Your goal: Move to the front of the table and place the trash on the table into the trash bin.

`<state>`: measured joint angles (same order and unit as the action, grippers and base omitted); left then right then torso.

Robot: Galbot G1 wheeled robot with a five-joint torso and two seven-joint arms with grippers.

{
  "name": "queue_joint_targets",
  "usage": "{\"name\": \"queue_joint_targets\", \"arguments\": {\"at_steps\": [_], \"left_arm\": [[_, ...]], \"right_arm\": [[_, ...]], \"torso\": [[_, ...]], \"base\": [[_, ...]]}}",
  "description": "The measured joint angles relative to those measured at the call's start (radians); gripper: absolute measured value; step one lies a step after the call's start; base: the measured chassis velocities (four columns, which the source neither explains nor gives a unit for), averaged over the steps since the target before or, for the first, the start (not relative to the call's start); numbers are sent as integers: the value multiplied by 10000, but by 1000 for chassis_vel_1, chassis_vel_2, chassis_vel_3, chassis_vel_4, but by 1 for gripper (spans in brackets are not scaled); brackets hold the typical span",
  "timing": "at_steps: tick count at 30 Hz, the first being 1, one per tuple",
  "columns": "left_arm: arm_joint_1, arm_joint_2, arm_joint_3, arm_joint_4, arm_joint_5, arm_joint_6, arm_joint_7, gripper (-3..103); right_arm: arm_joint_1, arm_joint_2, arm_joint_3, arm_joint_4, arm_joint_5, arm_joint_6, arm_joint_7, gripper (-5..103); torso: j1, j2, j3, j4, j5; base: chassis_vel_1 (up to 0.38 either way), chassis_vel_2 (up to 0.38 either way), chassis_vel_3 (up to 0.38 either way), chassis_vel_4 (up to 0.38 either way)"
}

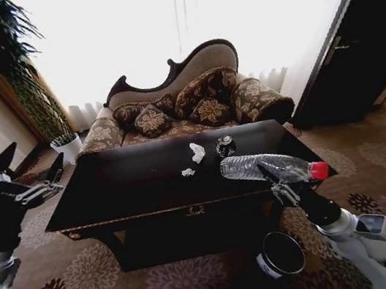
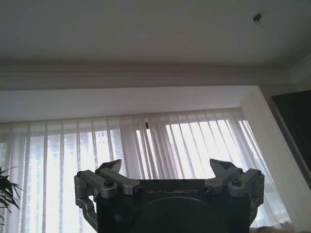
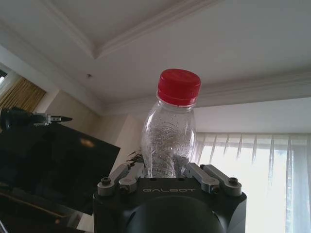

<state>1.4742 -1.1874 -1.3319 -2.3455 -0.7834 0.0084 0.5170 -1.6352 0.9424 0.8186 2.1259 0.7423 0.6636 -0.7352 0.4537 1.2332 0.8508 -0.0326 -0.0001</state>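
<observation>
Right tool (image 1: 276, 179) clamped on bottle (image 1: 271, 167), held clear above bench (image 1: 140, 183) at its front right corner; bottle long axis near horizontal, red cap away from left arm. Bin (image 1: 282, 254) sits on carpet below tool, slightly toward robot; right arm nearer. Left tool (image 2: 167, 177) raised at far side, fingers spread, empty. Count beyond tool on bench: one can (image 1: 225, 146), two paper wads (image 1: 194, 158). One bottle, one bin.

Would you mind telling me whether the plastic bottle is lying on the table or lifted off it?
Lifted: the right pincer grips the bottle, holding it sideways in the air above the table's front right corner.
</observation>
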Motion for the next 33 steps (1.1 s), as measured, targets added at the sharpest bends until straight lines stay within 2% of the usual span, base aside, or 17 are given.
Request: {"name": "queue_joint_targets", "arguments": {"at_steps": [2, 3, 6, 13, 22, 33], "left_arm": [[63, -161, 32, -41, 104, -1, -168, 100], [127, -360, 109, -96, 246, 7, -377, 100], [178, -575, 180, -164, 517, 31, -501, 100], [258, -617, 144, -244, 556, 34, -498, 100], [314, -622, 133, -216, 602, -12, -431, 100], [254, -608, 255, -18, 725, -108, -303, 100]], "right_arm": [[19, 64, 92, -191, -311, 56, -167, 24], [69, 127, 190, -460, -772, 134, -354, 24], [259, 172, 414, -1142, -1715, 338, -863, 24], [437, 209, 520, -2240, -2440, 569, -1567, 24], [597, -60, 1219, -3321, -2031, 608, -3151, 23], [827, -362, 1489, -4348, -1880, 631, -4519, 23]], "torso": [[0, 0, 0, 1, -1], [0, 0, 0, 3, -2], [0, 0, 1, 2, 0], [1, 0, 1, 1, 1], [0, 1, 1, 1, 1], [2, 0, 2, 2, 0]], "base": [[0, 0, 0, 0], [0, 0, 0, 0], [0, 0, 0, 0], [0, 0, 0, 0], [0, 0, 0, 0], [0, 0, 0, 0]]}}
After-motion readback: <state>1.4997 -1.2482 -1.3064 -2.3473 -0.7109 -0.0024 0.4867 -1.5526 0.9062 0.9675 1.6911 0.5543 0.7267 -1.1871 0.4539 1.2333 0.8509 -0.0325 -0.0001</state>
